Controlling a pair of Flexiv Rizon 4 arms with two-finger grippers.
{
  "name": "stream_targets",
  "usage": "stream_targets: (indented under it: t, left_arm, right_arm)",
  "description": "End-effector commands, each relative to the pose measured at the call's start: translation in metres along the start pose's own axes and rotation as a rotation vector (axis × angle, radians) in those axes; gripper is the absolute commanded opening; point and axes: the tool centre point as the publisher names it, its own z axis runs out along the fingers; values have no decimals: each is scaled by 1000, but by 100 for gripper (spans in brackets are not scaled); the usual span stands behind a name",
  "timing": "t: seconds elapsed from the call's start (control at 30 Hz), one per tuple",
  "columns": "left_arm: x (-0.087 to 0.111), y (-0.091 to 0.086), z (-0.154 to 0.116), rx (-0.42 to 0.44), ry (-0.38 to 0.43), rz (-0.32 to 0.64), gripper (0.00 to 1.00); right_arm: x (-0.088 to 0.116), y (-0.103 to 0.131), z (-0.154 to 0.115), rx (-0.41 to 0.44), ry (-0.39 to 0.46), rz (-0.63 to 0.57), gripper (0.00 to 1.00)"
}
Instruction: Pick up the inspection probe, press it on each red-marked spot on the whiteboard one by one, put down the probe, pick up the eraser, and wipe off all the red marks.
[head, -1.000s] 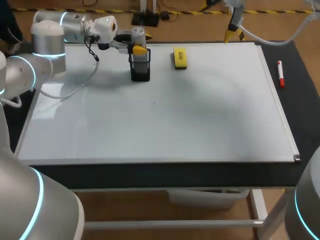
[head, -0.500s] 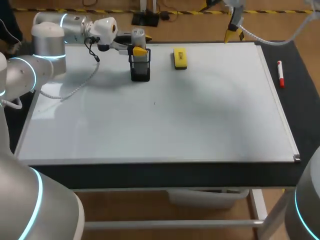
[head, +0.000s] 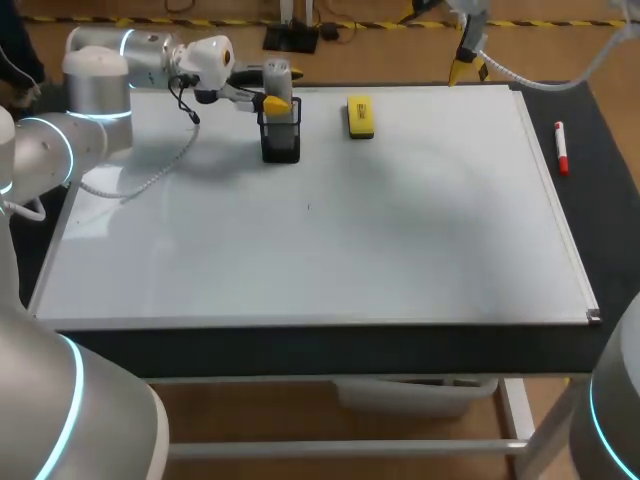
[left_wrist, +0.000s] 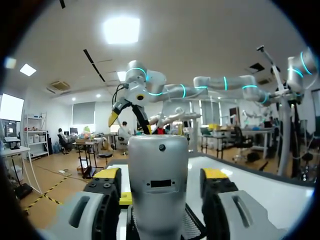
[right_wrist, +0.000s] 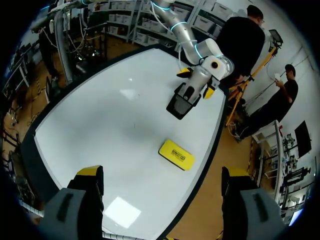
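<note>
Silver cylindrical inspection probe (left_wrist: 158, 185): upright in black mesh holder (head: 281, 139) at whiteboard's (head: 320, 250) far edge.
Left gripper (left_wrist: 161, 181): fingers flank probe, contact unclear.
Right gripper (right_wrist: 162, 186): wide, empty, high.
Yellow eraser (head: 359, 116): beside holder.
Red marks: none visible.

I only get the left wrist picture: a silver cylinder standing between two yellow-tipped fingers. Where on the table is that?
Observer: The probe stands in a black holder near the whiteboard's far edge, towards the left.
Operator: Anything beside it?
Observer: A yellow eraser lies flat on the board just right of the holder, apart from it.
Operator: And the red spots it should press?
Observer: None show on the board in the head view. A red-and-white marker lies past its right edge, on the dark table.
</note>
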Motion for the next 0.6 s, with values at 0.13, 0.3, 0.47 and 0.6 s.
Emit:
stream_targets:
  t: [0.13, 0.3, 0.47, 0.6]
  left_arm:
    - [-4, -1, -2, -9, -5, 0, 100]
    - [-4, -7, -8, -98, -85, 1, 100]
    - [-2, -10, -17, -186, -159, 7, 100]
    - [0, -11, -23, -295, -247, 26, 100]
  right_arm:
    - [-1, 0, -2, 3, 7, -1, 100]
    - [-1, 0, -2, 3, 7, -1, 100]
    - [-1, 0, -2, 3, 7, -1, 100]
    - [-1, 0, -2, 3, 7, -1, 100]
